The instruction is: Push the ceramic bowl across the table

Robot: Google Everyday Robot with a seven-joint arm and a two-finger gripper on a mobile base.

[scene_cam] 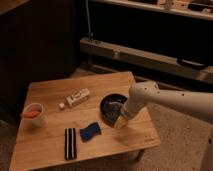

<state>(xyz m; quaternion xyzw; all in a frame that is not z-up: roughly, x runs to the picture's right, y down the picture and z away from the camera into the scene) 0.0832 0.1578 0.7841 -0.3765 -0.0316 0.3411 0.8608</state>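
I am watching the single camera view. The gripper is held up above the table, right at the near-right rim of the bowl, touching it or just beside it; I cannot tell which. I cannot tell either whether the gripper is released or clenched, since the wrist is hiding that end. The white arm is reaching in from the right side of the frame.

The bowl is resting flat on the right half of the table, nearer the front edge than the back. A white tube is lying just beyond the bowl's left side. A blue sponge is lying near its front-left, apart from it. A black striped strip is lying left of the sponge, and a white cup with orange contents is standing well apart at the far left edge.

I am judging this as the contact step, with the push itself already well along. Plenty of bare wood is showing to the left and back, but I am calling the travel all but done.

For the next move I am planning to back off from the bowl, toward the front right.
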